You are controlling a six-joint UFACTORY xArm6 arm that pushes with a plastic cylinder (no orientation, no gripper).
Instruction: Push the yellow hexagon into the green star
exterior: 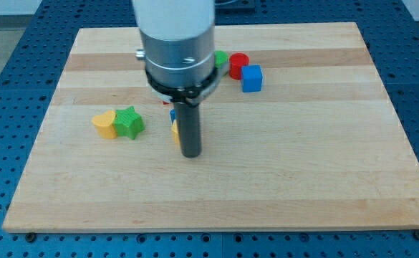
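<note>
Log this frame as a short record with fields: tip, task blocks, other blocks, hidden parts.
tip: my tip rests on the wooden board, to the view's right of the green star
task blocks: yellow block, shape unclear, touches green star on its left side in the view
other blocks: red cylinder and blue cube near the view's top; green block partly hidden
hidden parts: yellow, blue and red slivers beside the rod, shapes unreadable
</note>
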